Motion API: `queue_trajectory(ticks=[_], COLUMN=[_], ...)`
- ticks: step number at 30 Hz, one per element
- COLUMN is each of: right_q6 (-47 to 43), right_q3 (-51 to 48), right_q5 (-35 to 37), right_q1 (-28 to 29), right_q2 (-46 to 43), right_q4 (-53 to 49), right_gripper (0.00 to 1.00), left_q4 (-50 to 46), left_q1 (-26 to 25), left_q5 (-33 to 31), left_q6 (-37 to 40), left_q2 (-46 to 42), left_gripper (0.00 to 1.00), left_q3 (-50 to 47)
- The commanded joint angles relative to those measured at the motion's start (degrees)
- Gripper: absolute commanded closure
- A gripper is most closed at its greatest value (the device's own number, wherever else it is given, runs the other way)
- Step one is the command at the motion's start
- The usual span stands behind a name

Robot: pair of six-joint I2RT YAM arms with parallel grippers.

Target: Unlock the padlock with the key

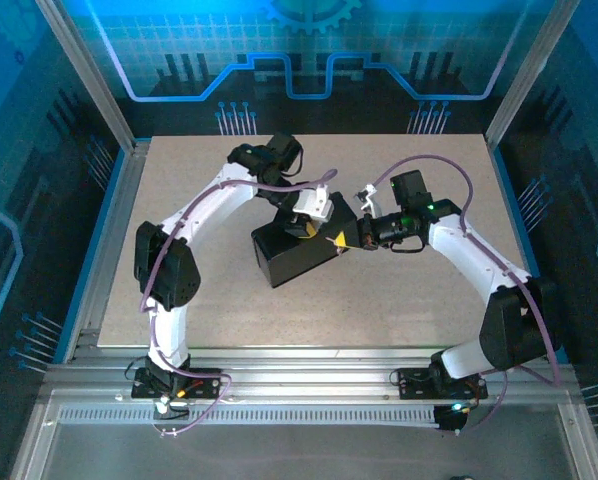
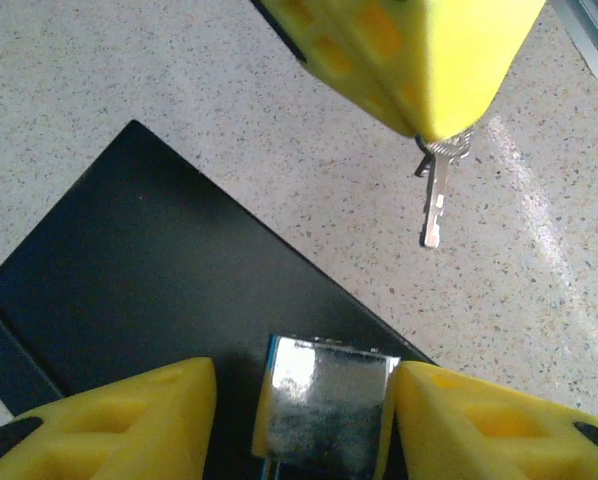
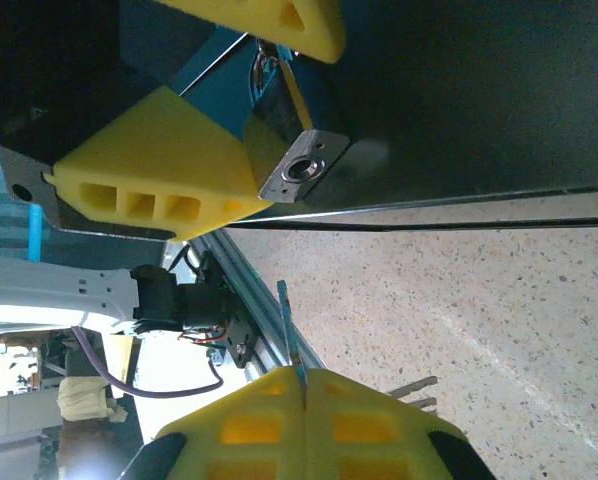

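The left arm [image 1: 214, 200] rises from the near edge of the tabletop [image 1: 229, 310], arches toward the far edge and bends back. The left gripper [image 1: 306, 228] sits near the middle, closing on the padlock [image 2: 324, 410]. The right arm [image 1: 469, 245] bends inward. The right gripper [image 1: 341, 240] points left, pinching the key [image 2: 434, 205], its tip close to the left gripper.

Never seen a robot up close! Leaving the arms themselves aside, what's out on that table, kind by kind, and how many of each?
claws: 2 (left claw, right claw)
padlock: 1
keys: at least 2
dark box: 1
Total: at least 6
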Motion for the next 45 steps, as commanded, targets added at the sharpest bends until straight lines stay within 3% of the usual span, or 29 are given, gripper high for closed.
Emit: queue_trajectory(ticks=[1, 5, 10, 19, 45], right_q6=[0.06, -0.08, -0.81, 0.20, -1.29], right_q3=[2.19, 2.11, 4.14, 7.75, 12.08], right_q5=[-1.92, -2.24, -2.39, -2.21, -2.98], right_q1=[-0.16, -0.56, -1.30, -2.32, -1.55], right_q2=[0.18, 0.07, 0.76, 2.88, 8.32], right_q4=[0.38, 0.06, -2.11, -4.83, -9.54], right_gripper=[1.00, 1.00, 1.00, 1.00, 1.00], left_q4=[-2.24, -4.27, -4.22, 3.34, 10.96], left_q1=[-0.73, -0.73, -0.68, 1.81, 3.29], left_q5=[1.29, 1.14, 2.03, 11.77, 15.20], left_q6=[1.31, 1.95, 1.89, -0.09, -1.68], left_q2=[2.38, 3.10, 2.44, -2.27, -6.71], left_gripper=[0.55, 0.73, 0.79, 0.82, 0.82], left_q3=[2.27, 2.99, 3.18, -0.57, -8.76])
